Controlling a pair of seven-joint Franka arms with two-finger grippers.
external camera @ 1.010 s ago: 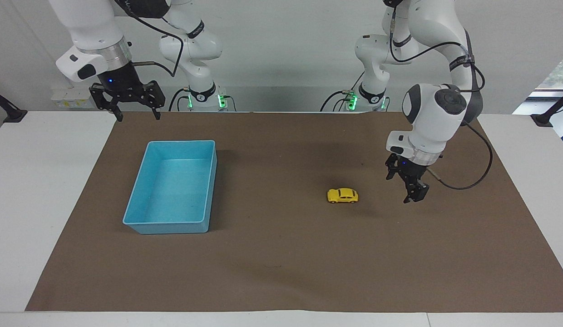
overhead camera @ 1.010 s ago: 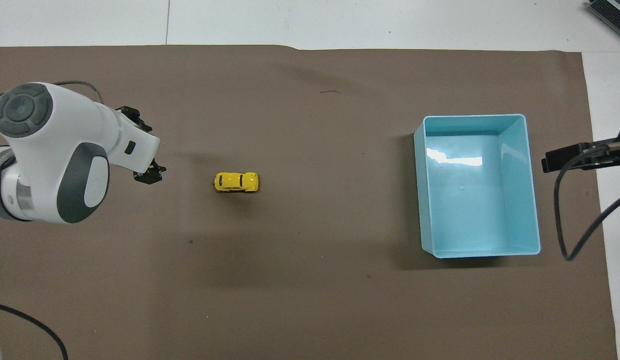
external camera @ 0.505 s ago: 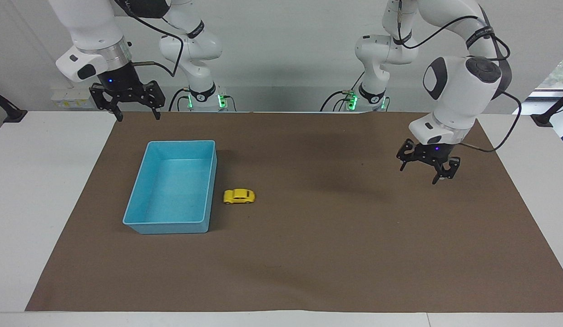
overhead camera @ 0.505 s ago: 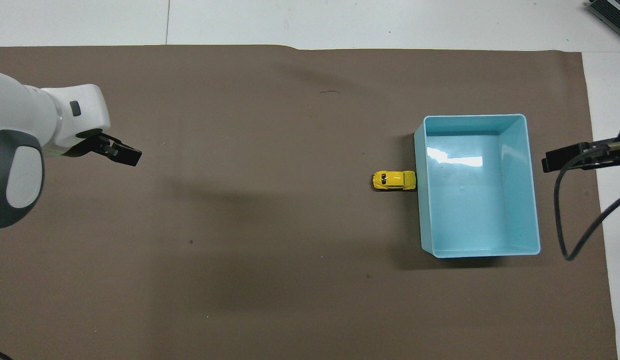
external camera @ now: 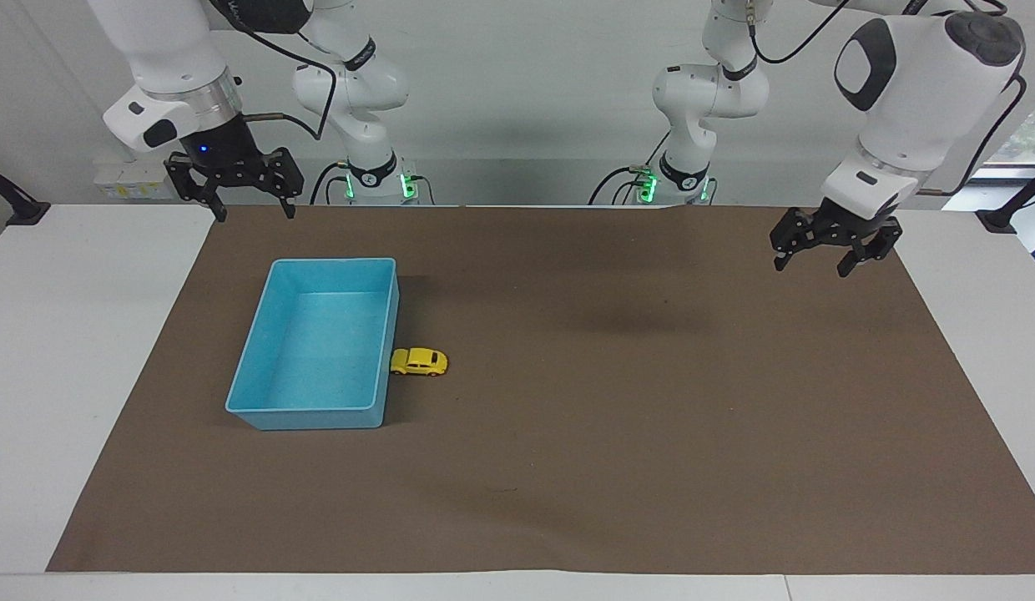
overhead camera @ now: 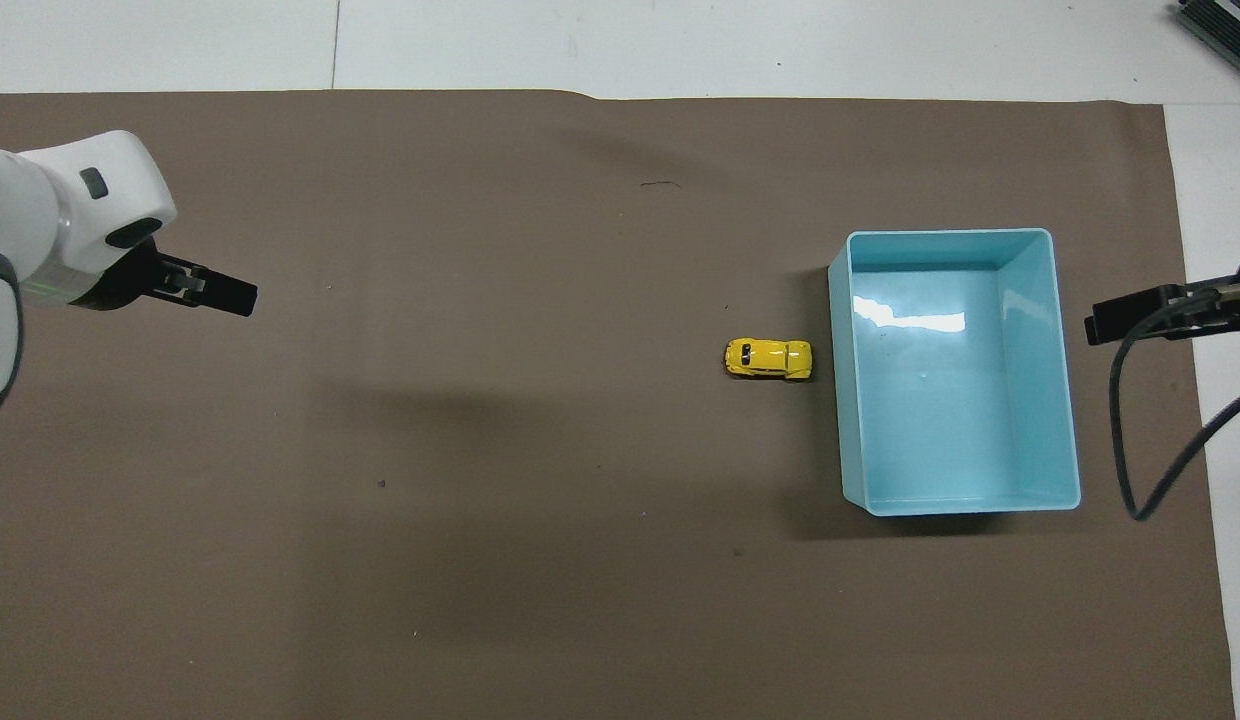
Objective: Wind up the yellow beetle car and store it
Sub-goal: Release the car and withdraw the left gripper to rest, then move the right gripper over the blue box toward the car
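Yellow beetle car (external camera: 418, 361) beside the blue bin (external camera: 271, 406)
Both end effectors gape empty: left end effector (external camera: 826, 255) raised over the mat's (external camera: 618, 467) edge, right end effector (external camera: 236, 200) waiting above the mat's side edge

Robotics lab — two mounted arms (external camera: 893, 75), papered table (external camera: 567, 501)

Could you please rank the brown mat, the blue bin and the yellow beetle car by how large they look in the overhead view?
1. brown mat, by far the largest
2. blue bin
3. yellow beetle car, the smallest, beside the bin
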